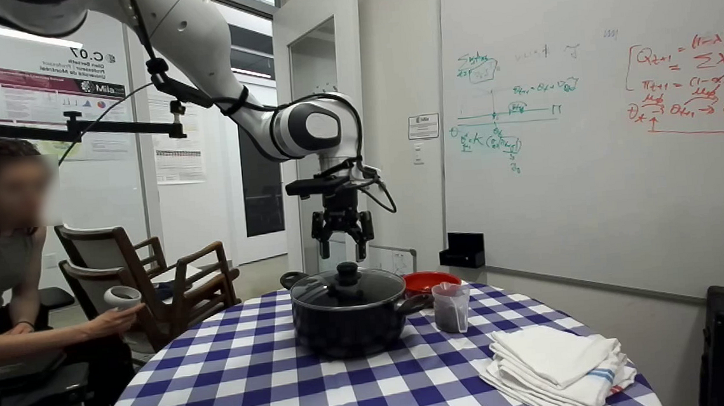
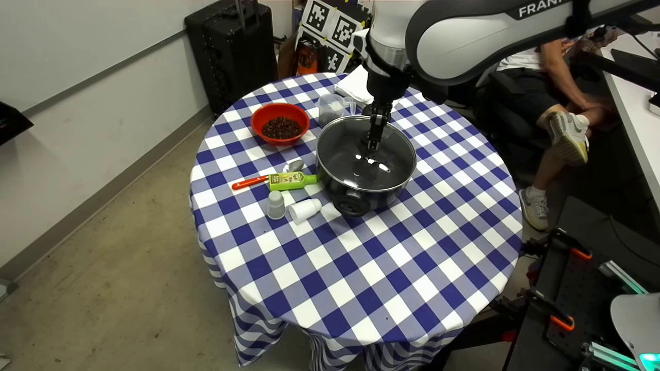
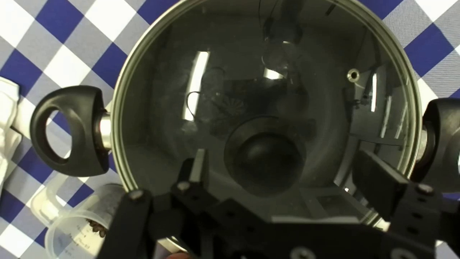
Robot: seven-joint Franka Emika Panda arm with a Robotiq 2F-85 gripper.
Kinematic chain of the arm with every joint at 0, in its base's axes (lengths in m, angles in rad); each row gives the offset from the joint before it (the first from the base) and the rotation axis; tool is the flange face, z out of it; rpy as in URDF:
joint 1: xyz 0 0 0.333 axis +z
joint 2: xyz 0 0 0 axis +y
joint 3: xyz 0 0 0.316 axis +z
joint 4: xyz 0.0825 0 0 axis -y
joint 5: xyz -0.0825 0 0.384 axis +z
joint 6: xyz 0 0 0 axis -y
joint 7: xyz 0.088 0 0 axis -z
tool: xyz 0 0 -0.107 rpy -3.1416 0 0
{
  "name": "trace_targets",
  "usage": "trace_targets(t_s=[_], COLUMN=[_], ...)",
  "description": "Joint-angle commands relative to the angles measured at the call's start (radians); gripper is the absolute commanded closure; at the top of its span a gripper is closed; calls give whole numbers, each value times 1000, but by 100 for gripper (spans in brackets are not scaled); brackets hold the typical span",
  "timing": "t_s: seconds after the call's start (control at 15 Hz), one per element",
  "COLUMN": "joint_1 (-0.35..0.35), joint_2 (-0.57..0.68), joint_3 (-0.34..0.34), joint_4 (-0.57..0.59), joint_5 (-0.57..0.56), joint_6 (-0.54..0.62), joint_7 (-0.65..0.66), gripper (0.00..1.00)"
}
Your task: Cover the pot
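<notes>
The wide black pot (image 1: 349, 331) stands on the checkered table, and it also shows in an exterior view (image 2: 330, 178). A glass lid (image 1: 310, 294) with a metal rim and a black knob (image 1: 347, 273) lies on top of the pot and looks level. In the wrist view the lid (image 3: 230, 46) fills the middle, with its knob (image 3: 267, 162) between the fingers. My gripper (image 1: 343, 253) points down above the knob, fingers apart and empty, with a small gap over it. The gripper (image 3: 285, 160) is open in the wrist view.
A red bowl (image 2: 256, 125) with dark beans and a clear measuring cup (image 1: 452, 308) stand close beside the pot. Folded white towels (image 1: 558, 367) lie near the table edge. A green bottle (image 2: 289, 181), an orange-handled utensil (image 2: 250, 183) and white cups (image 2: 304, 210) lie beside the pot.
</notes>
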Motion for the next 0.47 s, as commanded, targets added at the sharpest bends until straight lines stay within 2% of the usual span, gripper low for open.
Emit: trace_targets(t_s=[0.0,0.07,0.4], joint_1=[-55,-8,-37], joint_2=[-110,-22,-94], joint_3=[41,5,22], joint_4=[-97,-12,-72], joint_5=[113,50,94], joint_6=[6,-2,-2], joint_7=[-73,-20,-52], gripper=[0,0,0])
